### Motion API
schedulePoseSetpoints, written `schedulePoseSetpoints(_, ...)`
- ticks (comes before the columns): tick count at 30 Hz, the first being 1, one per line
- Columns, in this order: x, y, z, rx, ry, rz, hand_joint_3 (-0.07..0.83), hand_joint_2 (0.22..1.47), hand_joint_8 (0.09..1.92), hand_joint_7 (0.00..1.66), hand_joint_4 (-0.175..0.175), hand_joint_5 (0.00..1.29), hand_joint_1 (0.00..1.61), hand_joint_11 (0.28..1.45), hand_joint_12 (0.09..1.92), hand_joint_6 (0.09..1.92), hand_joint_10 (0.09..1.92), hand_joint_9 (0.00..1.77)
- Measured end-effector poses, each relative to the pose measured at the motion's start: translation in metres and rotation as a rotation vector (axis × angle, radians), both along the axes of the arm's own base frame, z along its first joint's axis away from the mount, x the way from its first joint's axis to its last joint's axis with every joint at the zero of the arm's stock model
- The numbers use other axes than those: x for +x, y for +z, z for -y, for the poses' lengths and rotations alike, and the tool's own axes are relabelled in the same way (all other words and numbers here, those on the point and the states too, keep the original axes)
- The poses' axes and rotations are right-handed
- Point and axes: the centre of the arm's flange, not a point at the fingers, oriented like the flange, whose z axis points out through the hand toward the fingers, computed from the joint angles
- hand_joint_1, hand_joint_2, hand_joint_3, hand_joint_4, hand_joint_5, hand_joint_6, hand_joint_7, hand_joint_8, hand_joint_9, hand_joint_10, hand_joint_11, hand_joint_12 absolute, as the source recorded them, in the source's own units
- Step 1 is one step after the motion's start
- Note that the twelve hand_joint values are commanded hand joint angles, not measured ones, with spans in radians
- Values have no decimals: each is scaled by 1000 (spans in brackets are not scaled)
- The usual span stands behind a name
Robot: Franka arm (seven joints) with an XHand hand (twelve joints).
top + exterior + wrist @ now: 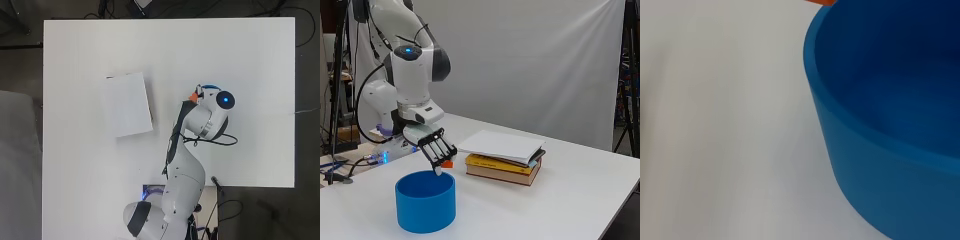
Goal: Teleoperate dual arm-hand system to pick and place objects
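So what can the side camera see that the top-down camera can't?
Only the side view shows the whole blue bowl, the hand above its rim holding a small orange thing, and the yellow and brown books under the white one. Only the overhead view shows the whole white table and its edges; there the arm hides most of the bowl. Both show the arm, the white book on top, and a bit of orange.

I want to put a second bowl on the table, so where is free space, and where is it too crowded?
Free: the wide table area beyond the blue bowl and right of the book stack, and the strip left of the stack. Crowded: around the bowl, where the hand holds an orange object over its rim.
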Motion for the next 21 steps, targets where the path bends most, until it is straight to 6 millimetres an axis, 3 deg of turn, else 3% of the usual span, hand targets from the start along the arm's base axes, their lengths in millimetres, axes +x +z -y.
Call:
schedulePoseSetpoints(6, -6, 2, -5, -25, -32, -8, 0, 1407, 1735, 578, 4, 419, 1002, 640, 619, 1711, 1484, 602)
schedulePoseSetpoints(11, -13, 13, 11, -63, -95, -23, 0, 1395, 1653, 602, 8, 421, 1014, 675, 490, 1749, 1334, 629)
schedulePoseSetpoints(14, -10, 12, 24, -71, -141, -35, -1, 1387, 1603, 627, -6, 417, 1028, 693, 456, 1762, 1290, 653)
schedulePoseSetpoints(15, -7, 12, 28, -74, -159, -41, 0, 1385, 1600, 640, -28, 404, 1037, 700, 418, 1756, 1257, 663)
schedulePoseSetpoints(17, -2, 7, 37, -78, -188, -59, -18, 1204, 717, 386, 13, 219, 625, 555, 176, 743, 603, 487)
schedulePoseSetpoints(18, 0, 2, 39, -82, -201, -72, -17, 1099, 387, 239, 19, 124, 453, 492, 94, 395, 340, 372)
schedulePoseSetpoints(20, 5, -7, 40, -102, -219, -85, -9, 956, 97, 94, 24, 31, 166, 439, 87, 94, 94, 261)
schedulePoseSetpoints(21, 8, -10, 40, -113, -219, -79, -5, 930, 87, 77, 28, 14, 85, 431, 87, 87, 87, 244)
